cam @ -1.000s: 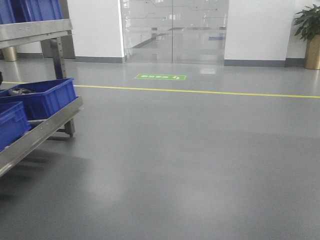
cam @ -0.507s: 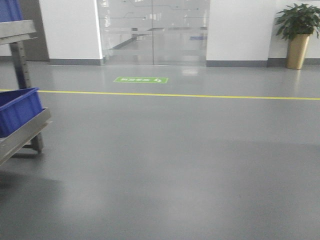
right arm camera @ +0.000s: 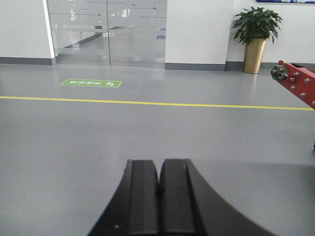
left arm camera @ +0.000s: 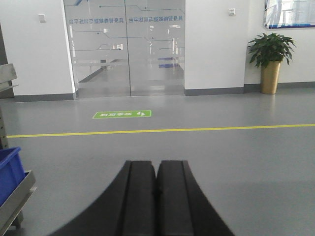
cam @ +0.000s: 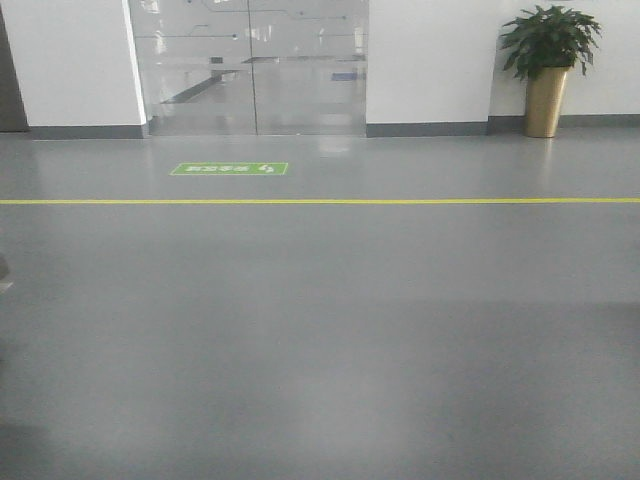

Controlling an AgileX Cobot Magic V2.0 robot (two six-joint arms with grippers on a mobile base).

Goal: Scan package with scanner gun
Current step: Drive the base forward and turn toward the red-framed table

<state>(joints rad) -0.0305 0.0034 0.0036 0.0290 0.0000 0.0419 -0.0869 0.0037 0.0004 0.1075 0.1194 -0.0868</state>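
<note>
Grey floor (cam: 320, 350) fills every view. Glass doors (cam: 250, 65) stand at its far edge, behind a yellow line (cam: 400, 201), with a potted plant (cam: 548, 60) by the far right wall. The left claw (left arm camera: 156, 196) and right claw (right arm camera: 159, 201) are both closed and empty, pads touching. The package and scanner gun are outside all views.

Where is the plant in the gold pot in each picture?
Front view: plant at the top right.
Left wrist view: plant on the right, above mid-height.
Right wrist view: plant at the top, right of centre.
Shared landmark: the green floor sign lies left of the plant in all three views, in front of the glass doors.
</note>
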